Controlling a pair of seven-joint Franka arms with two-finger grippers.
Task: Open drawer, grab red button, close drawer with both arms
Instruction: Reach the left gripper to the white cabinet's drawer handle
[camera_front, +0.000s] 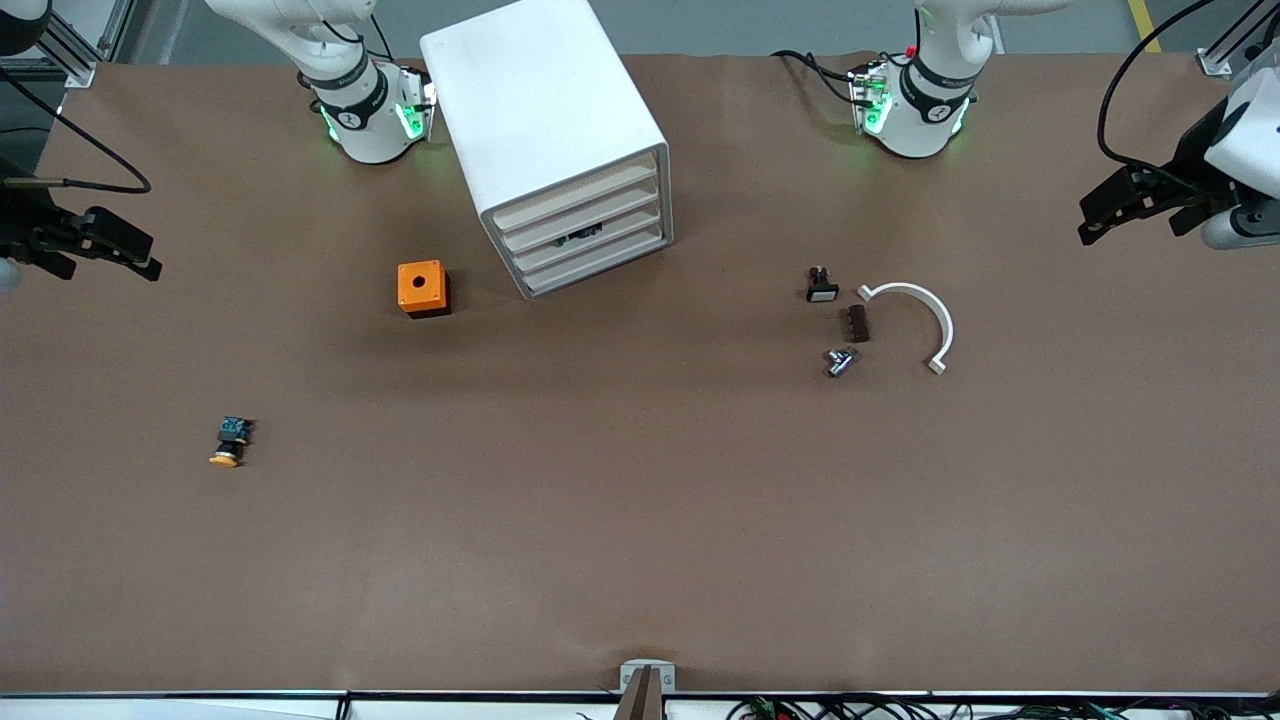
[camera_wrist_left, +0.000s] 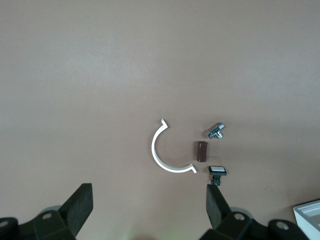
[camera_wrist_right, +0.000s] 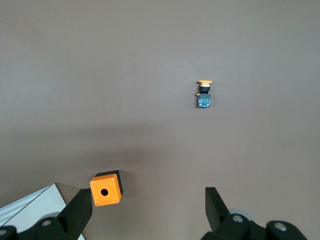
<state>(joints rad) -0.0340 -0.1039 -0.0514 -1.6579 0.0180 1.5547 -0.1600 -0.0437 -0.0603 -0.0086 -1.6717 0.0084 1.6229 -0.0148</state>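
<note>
From the front I see the white four-drawer cabinet (camera_front: 560, 150) closed; the red-capped button isn't visible, presumably inside. Left wrist: left end effector (camera_wrist_left: 150, 202) spread. Right wrist: right end effector (camera_wrist_right: 149, 207) spread. Opening a drawer comes first.

We find no readable text, label, brand, number or sign in any of the three views. The white drawer cabinet (camera_front: 560, 140), the orange box (camera_front: 423, 288) and the small parts on the desk (camera_front: 640, 500) carry no legible marking. The dark bands on the two arm bases (camera_front: 352, 115) show small pale marks, but we cannot read them.
</note>
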